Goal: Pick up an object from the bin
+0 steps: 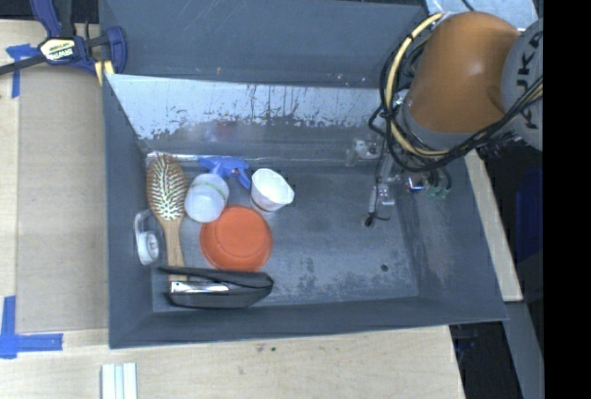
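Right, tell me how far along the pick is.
Done: nothing lifted yet. The wooden hairbrush, small white cup, round orange disc and black stapler all lie at the left of the grey metal bin.
In hand: the gripper hangs over bare floor in the right half, apart from them.
Left: move across, grasp one thing, lift it out.

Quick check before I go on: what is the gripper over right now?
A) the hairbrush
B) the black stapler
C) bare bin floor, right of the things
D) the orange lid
C: the gripper hangs over a bare part of the bin, while the orange lid, hairbrush and stapler lie together at the left, apart from it.
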